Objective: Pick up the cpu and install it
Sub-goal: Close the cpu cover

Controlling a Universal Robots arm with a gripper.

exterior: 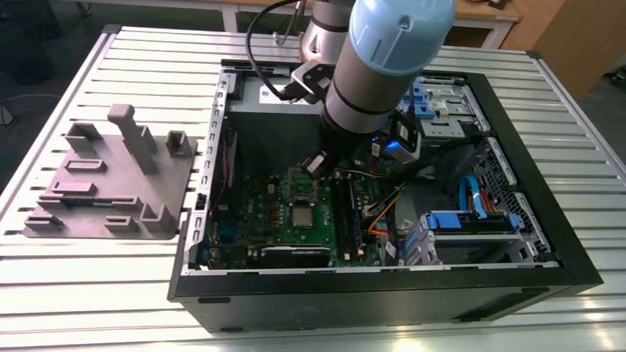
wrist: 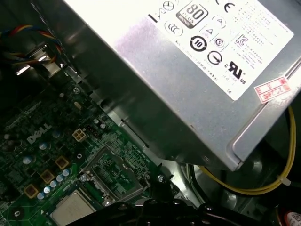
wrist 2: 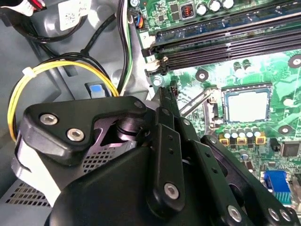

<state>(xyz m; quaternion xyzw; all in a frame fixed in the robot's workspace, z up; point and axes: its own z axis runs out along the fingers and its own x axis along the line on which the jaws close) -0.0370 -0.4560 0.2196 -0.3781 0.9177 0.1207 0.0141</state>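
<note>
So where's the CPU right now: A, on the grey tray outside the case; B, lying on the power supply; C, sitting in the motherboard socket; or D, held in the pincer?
C: the silver-topped CPU sits inside the socket frame on the green motherboard, apart from the pincer.

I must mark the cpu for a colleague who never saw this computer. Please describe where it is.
Inside the open computer case lies a green motherboard. Near its middle, the cpu sits in a metal-framed socket beside the long black memory slots. It is the only flat, shiny silver-grey square there.

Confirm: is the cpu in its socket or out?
In. The cpu lies flat inside the socket frame on the motherboard, apart from the gripper.
</note>
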